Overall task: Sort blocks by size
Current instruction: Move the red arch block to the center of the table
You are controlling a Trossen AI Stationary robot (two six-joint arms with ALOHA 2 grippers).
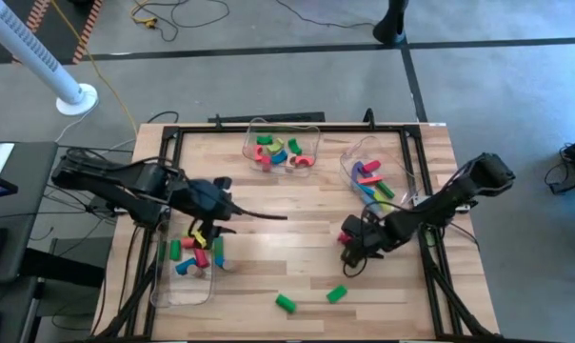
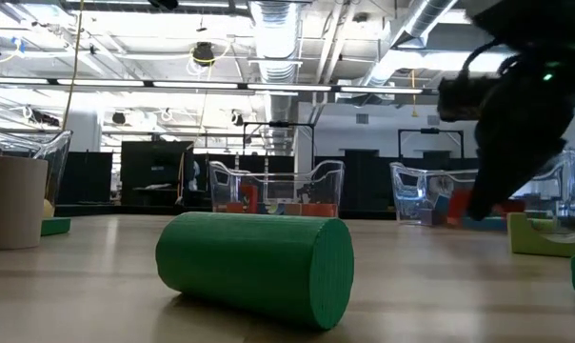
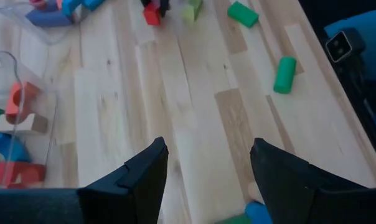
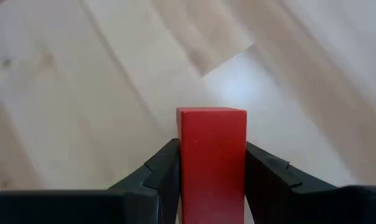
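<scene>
A red block (image 4: 211, 155) sits between the fingers of my right gripper (image 1: 347, 250), which is shut on it over the table's right middle. My left gripper (image 3: 206, 149) hangs open with nothing between its fingers, above the table near the left bin (image 1: 185, 272), which holds several coloured blocks. Two green cylinders (image 1: 286, 303) (image 1: 336, 293) lie on their sides near the front edge. The nearer one (image 2: 254, 267) fills the low view. More blocks lie in the far bin (image 1: 283, 148) and the right bin (image 1: 373, 176). My right gripper pinches the red block by two opposite flat sides (image 4: 183, 163) between its two fingers. The fingers slant down at the table and lie along the block. The block's square end (image 4: 211, 113) stands out past the fingertips. Whether it touches the wood I cannot tell.
Three clear bins stand on the wooden table: left front, far middle, far right. A tan cylinder (image 2: 11, 200) and a green arch (image 2: 545, 233) stand near the low camera. A black frame (image 1: 268, 129) runs around the tabletop. Bare wood lies in the middle.
</scene>
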